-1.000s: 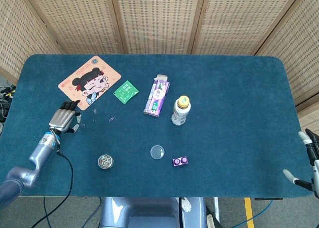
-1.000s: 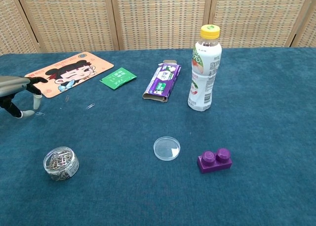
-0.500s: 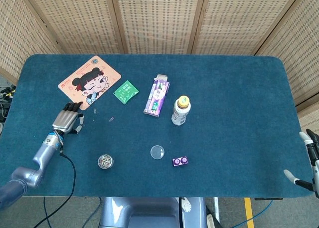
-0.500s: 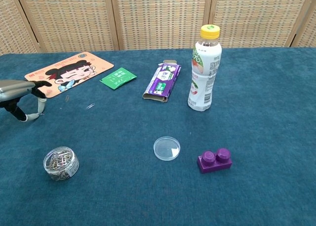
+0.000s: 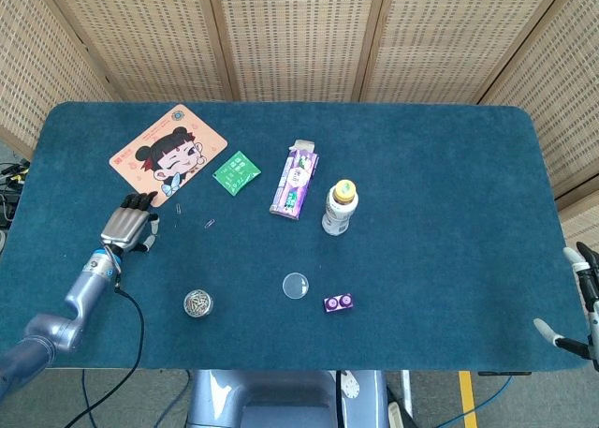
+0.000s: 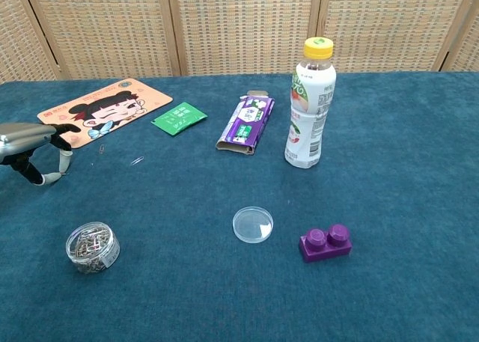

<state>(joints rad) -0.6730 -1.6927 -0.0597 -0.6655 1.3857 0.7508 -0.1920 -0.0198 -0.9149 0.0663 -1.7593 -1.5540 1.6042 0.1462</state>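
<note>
Down at the near left, the left hand (image 5: 128,226) hovers low over the blue table (image 5: 440,213), fingers bent down and pinching nothing I can see. A small paper clip (image 6: 137,161) lies just right of it. The right hand (image 5: 578,302) hangs off the near right edge, fingers loose.

Left robot hand (image 5: 128,226) at left of frame, palm down, fingers curled, thumb apart. Right robot hand (image 5: 578,302) at lower right edge, fingers spread.

Head view overhead, whole table (image 5: 440,184); chest view low, nearer, same tabletop.
</note>
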